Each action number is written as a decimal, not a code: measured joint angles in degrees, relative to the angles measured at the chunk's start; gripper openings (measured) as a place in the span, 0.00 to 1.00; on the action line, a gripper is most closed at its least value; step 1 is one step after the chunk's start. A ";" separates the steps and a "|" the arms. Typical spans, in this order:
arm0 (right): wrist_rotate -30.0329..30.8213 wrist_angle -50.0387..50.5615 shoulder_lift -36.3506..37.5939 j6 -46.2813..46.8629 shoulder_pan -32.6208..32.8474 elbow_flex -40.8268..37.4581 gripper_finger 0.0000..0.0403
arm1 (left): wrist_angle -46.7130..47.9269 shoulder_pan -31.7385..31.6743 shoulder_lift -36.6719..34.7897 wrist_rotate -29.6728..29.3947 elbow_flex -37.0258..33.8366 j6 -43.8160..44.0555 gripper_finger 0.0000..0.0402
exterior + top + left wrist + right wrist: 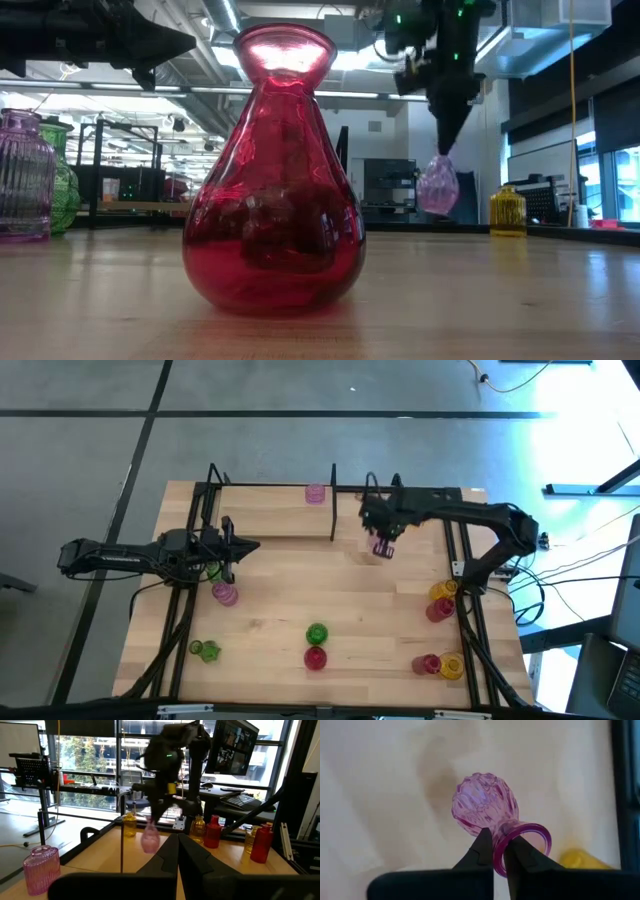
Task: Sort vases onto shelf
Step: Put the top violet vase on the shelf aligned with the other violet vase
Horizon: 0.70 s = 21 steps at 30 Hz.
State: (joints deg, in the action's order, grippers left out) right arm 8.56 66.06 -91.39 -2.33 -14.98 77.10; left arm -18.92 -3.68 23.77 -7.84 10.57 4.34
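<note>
Right gripper (pixel 498 851) pinched on the rim of a pink ribbed vase (pixel 485 805) — neck clamped between the fingertips, bulb hanging clear above the table (pixel 280 610), just in front of the shelf (pixel 270 515), beside its black divider (pixel 333 500); same vase dangles in the low view (pixel 437 186). One pink jar (pixel 316 493) already stands on the shelf's back edge. Left gripper (pixel 250 547) closed and empty, hovering at the shelf's left end over a green vase (pixel 213 570) and pink vase (pixel 225 594). Red vase (pixel 273 180) and green one (pixel 316 633) stand front centre; yellow and red vases (pixel 440 600) cluster at the right side.
</note>
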 joint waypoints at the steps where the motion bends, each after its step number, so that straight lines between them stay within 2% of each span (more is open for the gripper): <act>1: -0.41 -0.05 0.00 -0.15 1.68 0.39 0.02 | 0.00 0.00 0.00 0.00 0.00 0.00 0.00; 7: -2.48 -0.73 0.00 -1.61 10.95 1.79 0.01 | 0.00 0.02 0.00 0.00 0.00 0.00 0.00; 11: -3.33 -4.68 0.00 -3.16 15.56 1.86 0.01 | 0.00 0.00 0.00 0.00 0.00 0.00 0.00; 17: -3.26 -11.93 0.00 -5.98 20.15 1.86 0.01 | 0.00 0.01 0.00 0.02 0.00 0.00 0.00; 21: -3.24 -12.66 -0.16 -6.16 21.44 3.30 0.01 | 0.00 0.00 0.00 0.02 0.00 0.00 0.00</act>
State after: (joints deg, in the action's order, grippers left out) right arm 5.32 53.41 -91.56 -8.49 6.47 80.40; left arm -18.92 -3.68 23.77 -7.82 10.57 4.34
